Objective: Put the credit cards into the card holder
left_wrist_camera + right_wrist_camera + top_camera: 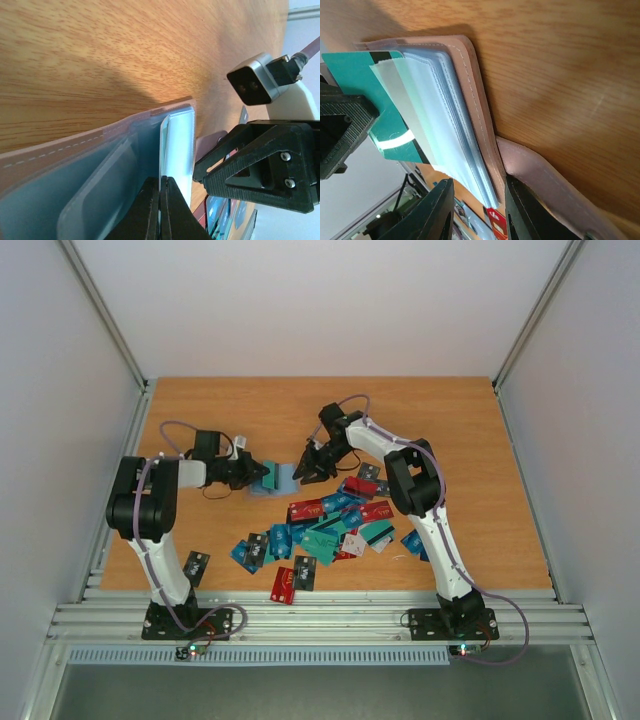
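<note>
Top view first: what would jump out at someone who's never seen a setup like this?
At the middle of the table the left gripper pinches a teal card partly in a pocket of the open card holder, and the right gripper straddles its edge. Nearer the camera, right of centre, lies a bright scatter of credit cards, red, teal, blue and black.

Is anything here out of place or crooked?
The teal card sticks out of a clear sleeve of the card holder, only partly in. The other cards lie scattered in a messy heap on the table.
</note>
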Action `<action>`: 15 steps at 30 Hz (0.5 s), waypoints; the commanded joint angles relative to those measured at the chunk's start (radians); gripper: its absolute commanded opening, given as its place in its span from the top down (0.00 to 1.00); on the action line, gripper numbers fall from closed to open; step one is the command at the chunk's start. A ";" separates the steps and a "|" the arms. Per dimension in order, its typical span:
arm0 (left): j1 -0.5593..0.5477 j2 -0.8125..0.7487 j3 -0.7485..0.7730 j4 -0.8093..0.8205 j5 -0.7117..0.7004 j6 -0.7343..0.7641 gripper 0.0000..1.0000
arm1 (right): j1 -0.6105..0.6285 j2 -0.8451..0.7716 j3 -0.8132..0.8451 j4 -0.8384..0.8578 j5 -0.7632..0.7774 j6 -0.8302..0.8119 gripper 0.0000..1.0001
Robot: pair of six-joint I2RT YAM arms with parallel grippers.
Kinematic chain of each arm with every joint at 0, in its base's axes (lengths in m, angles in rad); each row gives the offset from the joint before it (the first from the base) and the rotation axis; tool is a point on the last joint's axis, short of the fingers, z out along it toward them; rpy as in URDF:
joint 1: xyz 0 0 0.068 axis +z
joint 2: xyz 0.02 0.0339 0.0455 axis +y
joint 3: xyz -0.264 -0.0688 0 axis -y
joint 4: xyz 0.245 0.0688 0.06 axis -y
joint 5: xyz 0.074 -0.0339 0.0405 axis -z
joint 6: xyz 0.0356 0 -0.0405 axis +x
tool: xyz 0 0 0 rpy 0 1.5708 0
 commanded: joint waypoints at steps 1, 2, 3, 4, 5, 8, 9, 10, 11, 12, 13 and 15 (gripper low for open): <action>-0.014 0.017 -0.023 0.066 -0.015 -0.028 1.00 | 0.004 -0.005 -0.042 -0.022 0.026 0.063 0.70; -0.018 0.016 -0.030 0.074 -0.019 -0.034 1.00 | 0.004 -0.007 -0.049 -0.016 0.023 0.071 0.70; -0.022 0.018 -0.037 0.083 -0.023 -0.049 1.00 | 0.004 -0.008 -0.053 -0.010 0.019 0.079 0.70; -0.026 0.019 -0.043 0.092 -0.024 -0.059 1.00 | 0.004 -0.010 -0.057 -0.006 0.017 0.086 0.70; -0.031 0.021 -0.050 0.104 -0.027 -0.073 1.00 | 0.004 -0.011 -0.060 -0.002 0.015 0.093 0.70; -0.039 0.023 -0.064 0.125 -0.031 -0.109 1.00 | 0.004 -0.017 -0.074 0.011 0.010 0.114 0.70; -0.040 0.020 -0.065 0.123 -0.032 -0.111 1.00 | 0.004 -0.021 -0.080 0.016 0.009 0.120 0.70; -0.040 0.017 -0.065 0.119 -0.032 -0.111 1.00 | 0.004 -0.023 -0.087 0.020 0.008 0.126 0.71; -0.040 0.013 -0.067 0.110 -0.033 -0.109 1.00 | 0.004 -0.025 -0.093 0.021 0.008 0.129 0.71; -0.041 0.008 -0.070 0.105 -0.036 -0.104 1.00 | 0.004 -0.028 -0.098 0.023 0.009 0.132 0.71; -0.041 0.001 -0.073 0.103 -0.032 -0.099 1.00 | 0.004 -0.031 -0.106 0.027 0.008 0.135 0.71; -0.040 -0.004 -0.075 0.091 -0.028 -0.087 1.00 | 0.004 -0.034 -0.116 0.033 0.007 0.141 0.71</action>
